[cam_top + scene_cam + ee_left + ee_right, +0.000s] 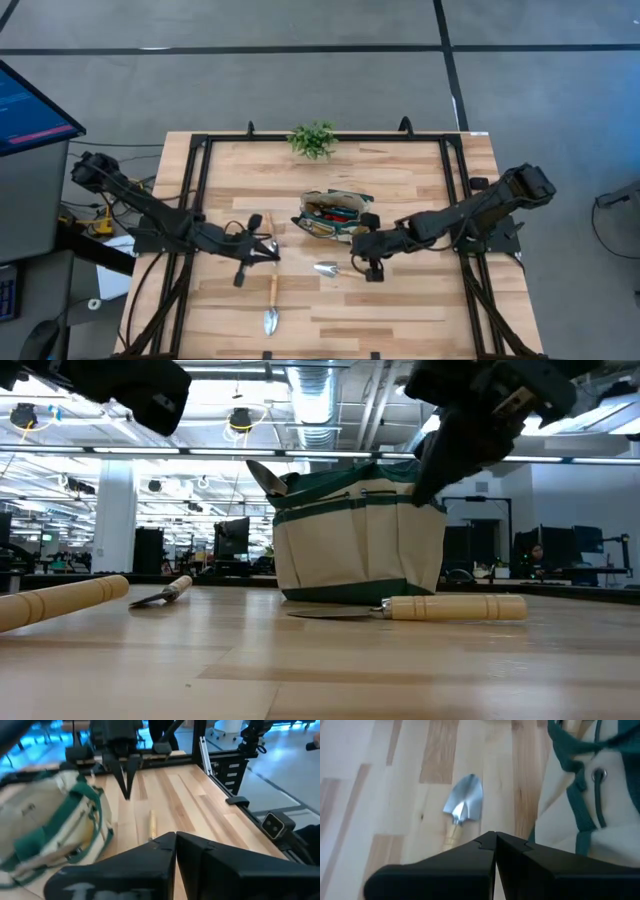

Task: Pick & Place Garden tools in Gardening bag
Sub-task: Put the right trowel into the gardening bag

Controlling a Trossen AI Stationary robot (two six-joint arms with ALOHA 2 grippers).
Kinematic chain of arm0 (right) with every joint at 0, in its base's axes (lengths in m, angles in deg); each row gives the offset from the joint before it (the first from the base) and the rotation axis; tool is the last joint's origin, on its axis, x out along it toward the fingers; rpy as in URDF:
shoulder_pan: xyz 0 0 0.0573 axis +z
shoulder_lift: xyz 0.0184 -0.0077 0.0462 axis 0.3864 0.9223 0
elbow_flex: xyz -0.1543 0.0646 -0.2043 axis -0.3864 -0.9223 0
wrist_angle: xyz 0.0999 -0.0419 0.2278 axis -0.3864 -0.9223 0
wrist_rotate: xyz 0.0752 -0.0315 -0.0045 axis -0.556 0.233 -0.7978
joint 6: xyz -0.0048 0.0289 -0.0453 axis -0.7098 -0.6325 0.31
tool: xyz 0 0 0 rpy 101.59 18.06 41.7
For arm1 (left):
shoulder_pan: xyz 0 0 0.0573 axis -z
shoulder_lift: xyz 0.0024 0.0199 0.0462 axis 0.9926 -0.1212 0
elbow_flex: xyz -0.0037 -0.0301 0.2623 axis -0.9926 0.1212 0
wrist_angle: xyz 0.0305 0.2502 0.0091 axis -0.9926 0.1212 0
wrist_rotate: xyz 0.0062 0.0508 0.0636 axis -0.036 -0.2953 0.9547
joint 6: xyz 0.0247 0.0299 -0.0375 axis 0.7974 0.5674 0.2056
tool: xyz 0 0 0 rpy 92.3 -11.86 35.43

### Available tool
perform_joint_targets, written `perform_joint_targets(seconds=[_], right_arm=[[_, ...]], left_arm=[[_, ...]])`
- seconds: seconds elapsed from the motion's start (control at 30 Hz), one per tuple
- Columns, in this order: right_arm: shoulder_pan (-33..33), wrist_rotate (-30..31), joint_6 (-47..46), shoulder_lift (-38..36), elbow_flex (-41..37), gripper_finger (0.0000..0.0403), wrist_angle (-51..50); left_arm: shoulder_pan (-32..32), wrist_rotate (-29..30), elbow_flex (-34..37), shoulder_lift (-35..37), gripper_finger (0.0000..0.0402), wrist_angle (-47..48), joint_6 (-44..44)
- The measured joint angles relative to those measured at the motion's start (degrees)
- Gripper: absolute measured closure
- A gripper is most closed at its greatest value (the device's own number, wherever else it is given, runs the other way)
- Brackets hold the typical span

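Observation:
The tan gardening bag [335,213] with green trim stands upright mid-table, with tools inside; it also shows in the low view [360,540]. A silver trowel [328,268] with a wooden handle [455,607] lies flat on the table just near of the bag. A second trowel [271,303] lies nearer the front edge, and a third small tool [266,222] lies left of the bag. My right gripper [362,246] is shut and empty above the first trowel [465,800], beside the bag. My left gripper [268,250] is shut and empty, raised above the table left of the bag.
A leafy green plant [313,139] stands at the table's far edge. Black frame rails [197,190] run along the table's left and right sides. Bare wood lies at the near right and the far left.

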Motion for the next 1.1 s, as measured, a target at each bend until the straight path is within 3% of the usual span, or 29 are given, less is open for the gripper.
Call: perform_joint_targets(seconds=[0.17,0.3,0.47,0.67,0.9,1.1], right_arm=[[-0.96,-0.06,-0.44,0.23,0.04,0.0403,0.31],[-1.73,-0.12,-8.25,0.07,0.04,0.0403,-2.44],[-1.05,-4.87,-15.03,0.24,0.04,0.0392,-8.5],[1.92,-5.85,-17.33,2.17,0.15,0.0331,-7.41],[3.84,-6.07,-19.53,6.6,0.07,0.0246,-3.25],[3.55,-7.42,-19.56,13.28,1.61,0.0222,3.25]], left_arm=[[-0.52,0.27,-0.02,2.17,0.0398,-0.04,6.69],[-1.18,0.29,-0.02,3.28,0.0396,0.02,7.7],[-1.18,0.29,1.76,3.27,0.0398,0.18,6.37],[-1.18,3.97,3.57,3.21,0.0399,0.04,6.27],[-1.18,4.2,3.67,3.21,0.0399,-0.06,6.23],[-1.18,4.15,3.67,3.19,0.0399,-0.13,5.99]])
